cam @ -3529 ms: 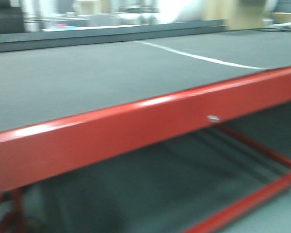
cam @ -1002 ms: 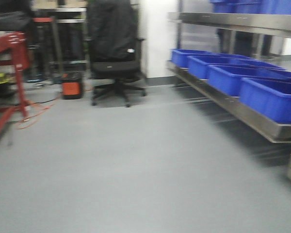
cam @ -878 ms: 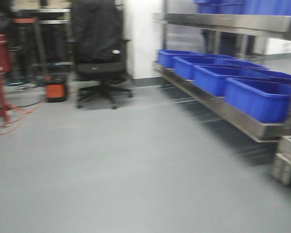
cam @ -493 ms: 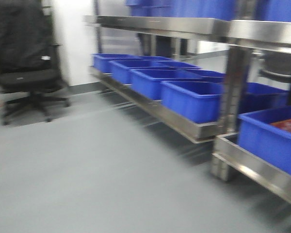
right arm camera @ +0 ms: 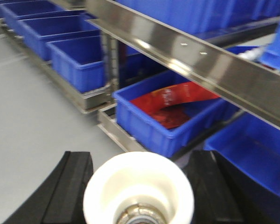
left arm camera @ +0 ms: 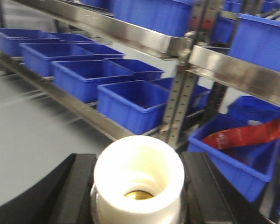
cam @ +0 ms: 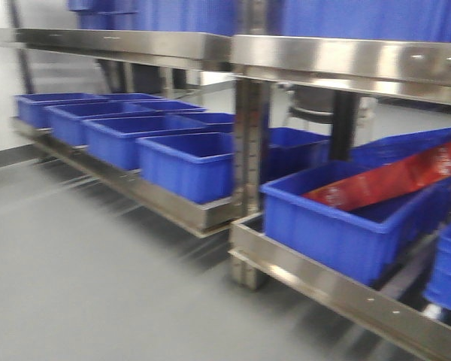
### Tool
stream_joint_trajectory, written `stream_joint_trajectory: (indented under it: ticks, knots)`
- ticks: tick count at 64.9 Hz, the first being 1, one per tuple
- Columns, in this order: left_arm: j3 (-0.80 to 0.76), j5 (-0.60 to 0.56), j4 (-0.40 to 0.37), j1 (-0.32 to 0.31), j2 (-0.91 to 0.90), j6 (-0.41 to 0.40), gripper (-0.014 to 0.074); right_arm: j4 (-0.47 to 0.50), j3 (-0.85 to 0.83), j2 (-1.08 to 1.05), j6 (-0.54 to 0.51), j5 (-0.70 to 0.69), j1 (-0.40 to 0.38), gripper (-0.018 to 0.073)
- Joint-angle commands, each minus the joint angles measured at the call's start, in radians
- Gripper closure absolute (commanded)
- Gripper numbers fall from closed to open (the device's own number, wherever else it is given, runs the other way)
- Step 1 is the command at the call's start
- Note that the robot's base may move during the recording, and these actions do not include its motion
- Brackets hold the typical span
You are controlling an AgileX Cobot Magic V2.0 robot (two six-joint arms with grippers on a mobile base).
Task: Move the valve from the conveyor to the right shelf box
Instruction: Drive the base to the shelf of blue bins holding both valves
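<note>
A white valve with a brass core fills the bottom of the left wrist view, and my left gripper is shut on it between black fingers. In the right wrist view my right gripper is shut on a second white valve with a metal core. Both face a steel shelf carrying blue boxes. The nearest box holds a red packet, and the same box shows ahead of the right gripper. The conveyor is out of view.
A row of empty blue boxes runs off to the left on the low shelf. A steel upright post stands between bays, with an upper shelf rail above. Grey floor lies in front.
The front view has swung from the red-framed table across the floor and office chair to the shelves. The box with the red packet has come into view.
</note>
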Motion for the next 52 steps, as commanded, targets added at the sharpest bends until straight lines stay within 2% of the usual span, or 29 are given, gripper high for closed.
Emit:
stream_joint_trajectory:
  ticks: [1,52]
  knots:
    - [-0.009,-0.050,-0.010,-0.006,-0.006,0.001,0.0707,-0.009,-0.009,-0.009,-0.004,-0.067,-0.004,0.0721]
    - [-0.009,-0.050,-0.010,-0.006,-0.006,0.001,0.0707,-0.009,-0.009,-0.009,-0.004,-0.067,-0.004,0.0721]
